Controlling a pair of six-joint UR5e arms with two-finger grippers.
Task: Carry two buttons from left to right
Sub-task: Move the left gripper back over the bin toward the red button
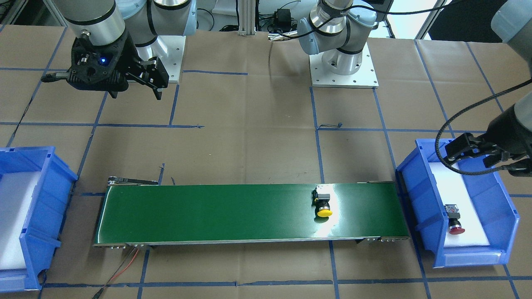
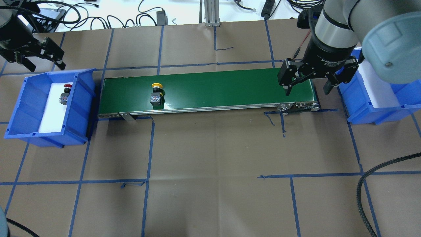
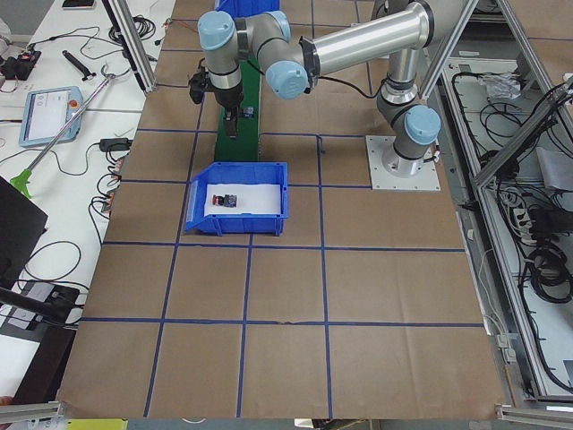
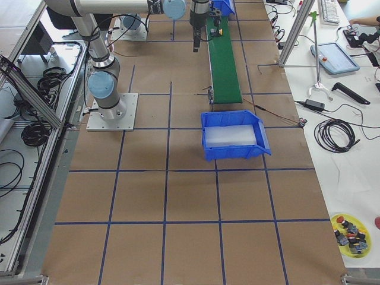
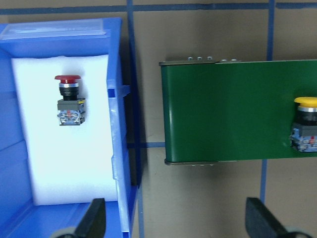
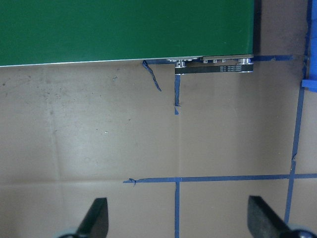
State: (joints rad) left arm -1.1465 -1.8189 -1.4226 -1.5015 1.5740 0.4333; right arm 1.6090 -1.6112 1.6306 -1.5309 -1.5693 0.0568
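Observation:
The yellow-capped button lies on its side on the green conveyor belt, near the belt's left end; it also shows in the front view and the left wrist view. The red-capped button lies on white foam in the left blue bin, as the front view and left wrist view also show. My left gripper is open and empty, raised above the bin's far edge. My right gripper is open and empty above the table beside the belt's right end.
A second blue bin with white foam stands past the belt's right end, under my right arm. Brown paper with blue tape lines covers the table. A black cable hangs at the near right.

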